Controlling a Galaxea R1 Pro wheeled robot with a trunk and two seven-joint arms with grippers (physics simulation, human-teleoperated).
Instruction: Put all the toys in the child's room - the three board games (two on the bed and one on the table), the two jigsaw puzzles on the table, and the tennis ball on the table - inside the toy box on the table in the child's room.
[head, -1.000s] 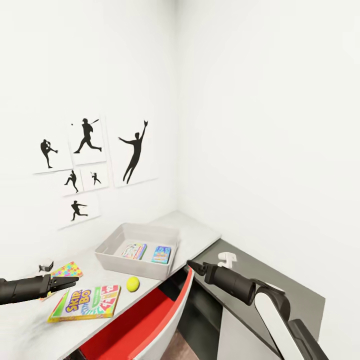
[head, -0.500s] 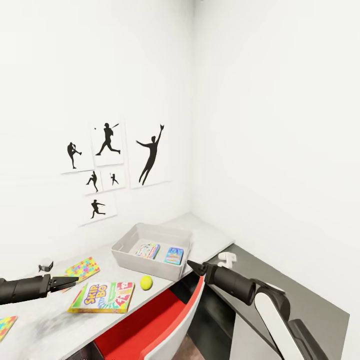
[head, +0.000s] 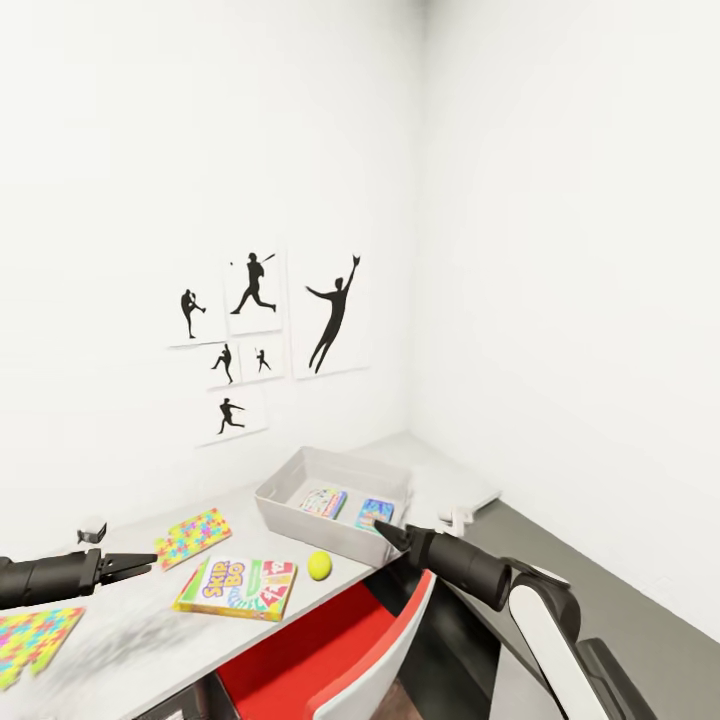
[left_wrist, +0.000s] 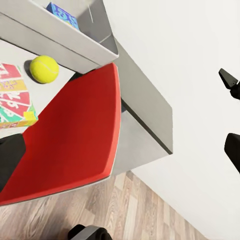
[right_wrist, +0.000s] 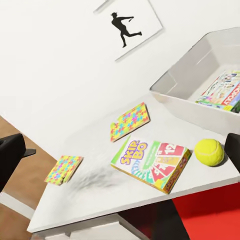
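Grey toy box (head: 300, 505) holds two board games (head: 324, 502).

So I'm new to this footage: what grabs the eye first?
The red chair tucked under the table stands out most. On the tabletop lie the Skip-Bo board game, the tennis ball beside it and two bright jigsaw puzzles, with the toy box behind already holding two game boxes.

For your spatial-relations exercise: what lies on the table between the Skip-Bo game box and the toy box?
The tennis ball, seen in the head view between the Skip-Bo box and the toy box.
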